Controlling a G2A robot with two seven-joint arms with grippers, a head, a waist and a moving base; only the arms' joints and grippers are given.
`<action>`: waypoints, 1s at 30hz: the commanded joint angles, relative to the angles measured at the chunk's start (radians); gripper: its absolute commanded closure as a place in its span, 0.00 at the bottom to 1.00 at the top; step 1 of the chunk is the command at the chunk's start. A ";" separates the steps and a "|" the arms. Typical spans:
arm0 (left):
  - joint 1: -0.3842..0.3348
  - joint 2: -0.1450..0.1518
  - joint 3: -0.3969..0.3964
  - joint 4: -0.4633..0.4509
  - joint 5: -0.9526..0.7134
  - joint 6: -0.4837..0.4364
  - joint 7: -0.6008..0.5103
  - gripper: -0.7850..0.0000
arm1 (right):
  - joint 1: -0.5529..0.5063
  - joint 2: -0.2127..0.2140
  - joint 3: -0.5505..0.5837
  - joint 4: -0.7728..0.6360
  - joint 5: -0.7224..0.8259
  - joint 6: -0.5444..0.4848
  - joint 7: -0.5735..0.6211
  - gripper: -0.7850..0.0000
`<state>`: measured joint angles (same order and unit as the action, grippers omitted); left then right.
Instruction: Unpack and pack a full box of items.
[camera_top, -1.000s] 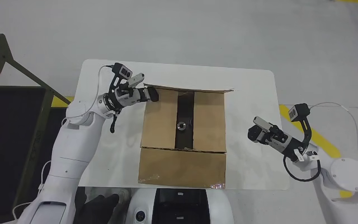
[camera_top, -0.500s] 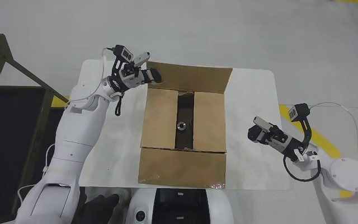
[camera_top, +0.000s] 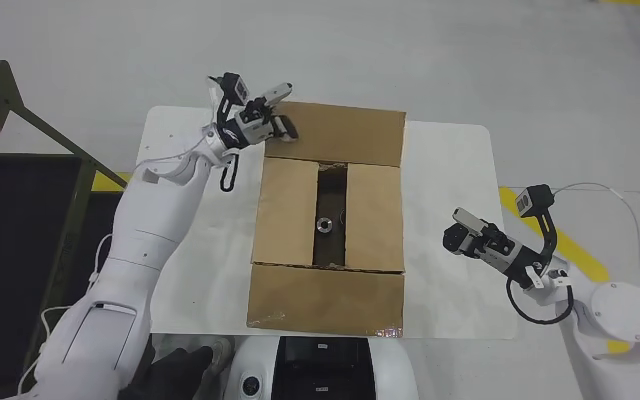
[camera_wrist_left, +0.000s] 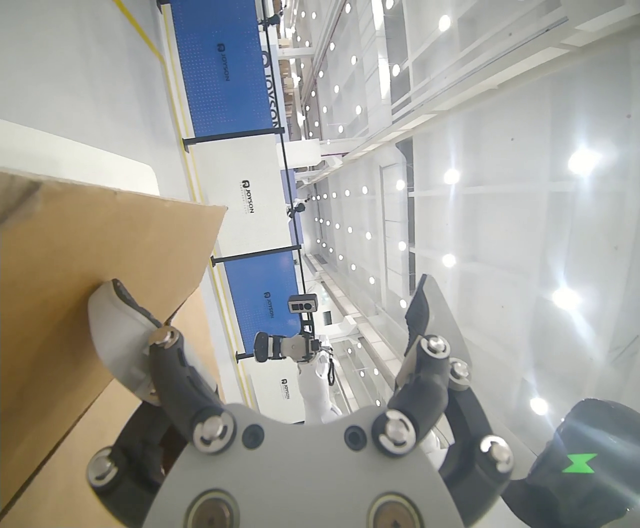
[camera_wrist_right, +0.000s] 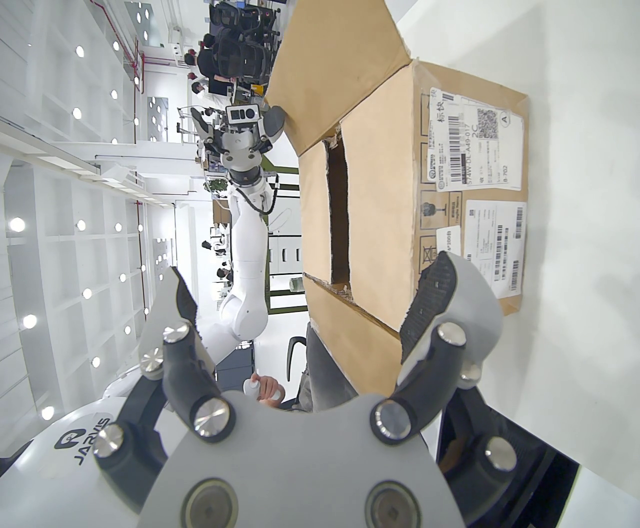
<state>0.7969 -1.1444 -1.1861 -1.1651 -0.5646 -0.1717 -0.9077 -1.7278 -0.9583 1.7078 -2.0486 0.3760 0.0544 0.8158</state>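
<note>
A brown cardboard box (camera_top: 300, 210) stands in the middle of the white table (camera_top: 440, 150). Its far flap (camera_top: 345, 135) is folded back, and the near flap (camera_top: 325, 298) lies outward. Two inner flaps leave a dark gap where a small round object (camera_top: 323, 222) shows. My left gripper (camera_top: 283, 113) is open at the far flap's left corner. In the left wrist view, one finger (camera_wrist_left: 117, 320) of the left gripper (camera_wrist_left: 270, 315) presses against that flap (camera_wrist_left: 90, 250). My right gripper (camera_top: 459, 238) hangs open to the right of the box. The right wrist view has the right gripper (camera_wrist_right: 307, 295) facing the labelled side of the box (camera_wrist_right: 450, 210).
The table has bare strips left and right of the box (camera_top: 215, 260). A dark stand (camera_top: 40, 240) sits off the table's left edge. In the right wrist view a person's hand (camera_wrist_right: 262, 387) holds something small well behind the table.
The left gripper moved toward the table's far edge, pushing the box's far flap up and back. The right arm has kept still.
</note>
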 joint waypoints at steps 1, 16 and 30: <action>-0.015 -0.004 0.012 0.017 0.019 0.003 0.017 0.00 | 0.000 0.000 0.000 0.000 0.000 0.000 0.000 0.00; -0.093 -0.018 0.087 0.147 0.234 0.056 0.112 0.00 | 0.000 0.000 0.000 0.000 0.000 0.000 0.000 0.00; -0.129 -0.022 0.116 0.227 0.339 0.038 0.063 0.00 | 0.000 0.000 0.000 0.000 0.000 0.000 0.000 0.00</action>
<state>0.6694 -1.1664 -1.0688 -0.9409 -0.2264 -0.1317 -0.8440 -1.7278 -0.9583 1.7078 -2.0486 0.3760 0.0544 0.8158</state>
